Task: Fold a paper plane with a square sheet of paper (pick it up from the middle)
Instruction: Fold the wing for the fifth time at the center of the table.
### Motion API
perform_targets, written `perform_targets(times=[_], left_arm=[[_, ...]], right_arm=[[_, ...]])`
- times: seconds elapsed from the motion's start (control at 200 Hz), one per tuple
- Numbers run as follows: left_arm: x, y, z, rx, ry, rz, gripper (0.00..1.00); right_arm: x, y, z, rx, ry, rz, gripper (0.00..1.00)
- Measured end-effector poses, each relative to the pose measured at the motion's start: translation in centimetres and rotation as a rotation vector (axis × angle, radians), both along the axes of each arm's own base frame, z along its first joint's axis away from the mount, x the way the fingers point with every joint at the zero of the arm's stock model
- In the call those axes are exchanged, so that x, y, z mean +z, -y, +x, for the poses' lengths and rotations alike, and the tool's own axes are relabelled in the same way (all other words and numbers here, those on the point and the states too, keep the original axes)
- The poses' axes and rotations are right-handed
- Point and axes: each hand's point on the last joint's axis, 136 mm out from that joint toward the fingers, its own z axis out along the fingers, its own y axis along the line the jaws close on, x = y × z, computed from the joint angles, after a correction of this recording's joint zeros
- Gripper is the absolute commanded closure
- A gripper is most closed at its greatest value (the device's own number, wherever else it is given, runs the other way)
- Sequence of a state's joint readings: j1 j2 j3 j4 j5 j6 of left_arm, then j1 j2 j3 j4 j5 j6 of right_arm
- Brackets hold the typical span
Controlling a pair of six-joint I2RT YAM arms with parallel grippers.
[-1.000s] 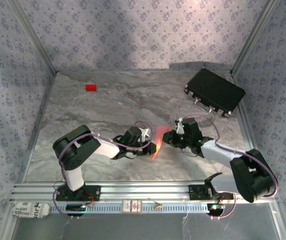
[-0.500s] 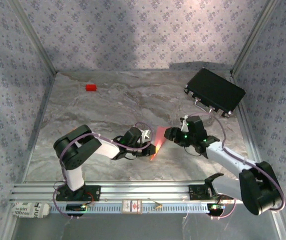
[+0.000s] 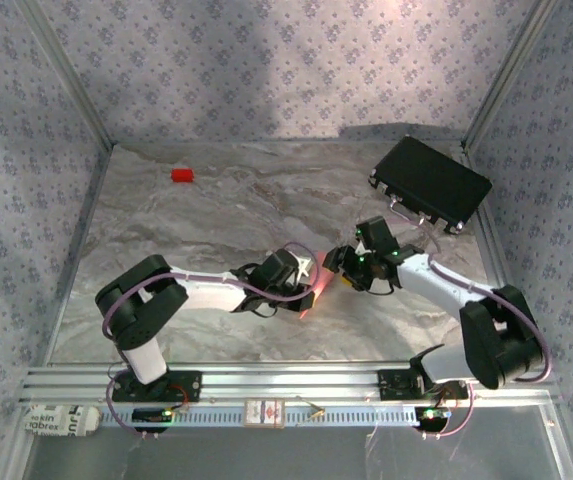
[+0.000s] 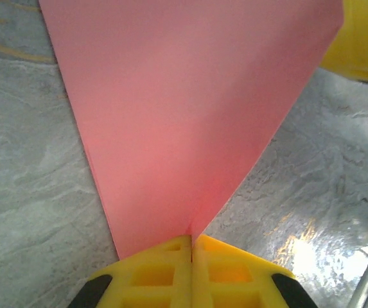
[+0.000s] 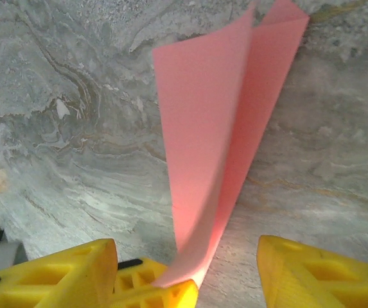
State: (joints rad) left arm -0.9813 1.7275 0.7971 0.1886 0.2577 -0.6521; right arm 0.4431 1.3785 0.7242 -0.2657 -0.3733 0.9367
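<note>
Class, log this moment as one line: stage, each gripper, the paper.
stage: folding | left gripper: shut on pink paper | right gripper: open, jaws either side of it | paper: creased

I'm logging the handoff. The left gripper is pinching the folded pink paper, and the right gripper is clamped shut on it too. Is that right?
Not quite. The right gripper is open, fingers apart, in the right wrist view. The left gripper is pinching the folded pink paper.

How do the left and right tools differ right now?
The left tool is shut, pinching the pink paper; the right tool is open, holding nothing. The left tool's fingers meet on the paper's narrow end; the right tool's fingers stand apart around it. Both have yellow fingers.
</note>
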Motion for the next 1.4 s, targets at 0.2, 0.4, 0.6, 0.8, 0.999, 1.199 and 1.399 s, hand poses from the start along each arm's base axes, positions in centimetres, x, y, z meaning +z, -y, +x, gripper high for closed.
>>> perform_targets(times=[0.2,0.4,0.6,0.8,0.999,1.199,1.399], left_arm=[[-0.3,-0.8,0.0,-0.019,0.057,0.090,0.93],[-0.2,-1.2,0.1,-0.044,0.099,0.151,0.90],[0.2,-1.1,-0.1,-0.085,0.144,0.198,0.88],[0.7,-0.8,-0.3,-0.127,0.200,0.251,0.82],[1.1,-0.7,-0.4,-0.153,0.267,0.299,0.71],[0.9,-0.8,-0.9,-0.181,0.327,0.351,0.65],[0.9,-1.1,-1.1,-0.184,0.388,0.404,0.64]], right_arm=[[-1.1,-0.4,-0.1,-0.004,-0.061,-0.021,0.58],[-1.8,-0.4,-0.6,0.001,-0.091,-0.032,0.73],[-1.8,-0.5,-0.7,0.006,-0.093,-0.030,0.86],[-1.8,-0.6,-0.7,0.008,-0.094,-0.027,0.93],[-1.6,-0.7,-0.5,0.007,-0.087,-0.017,0.95],[-1.6,-1.0,-0.2,-0.010,-0.085,0.022,0.96],[-1.8,-0.8,-0.2,-0.029,-0.096,0.045,0.97]])
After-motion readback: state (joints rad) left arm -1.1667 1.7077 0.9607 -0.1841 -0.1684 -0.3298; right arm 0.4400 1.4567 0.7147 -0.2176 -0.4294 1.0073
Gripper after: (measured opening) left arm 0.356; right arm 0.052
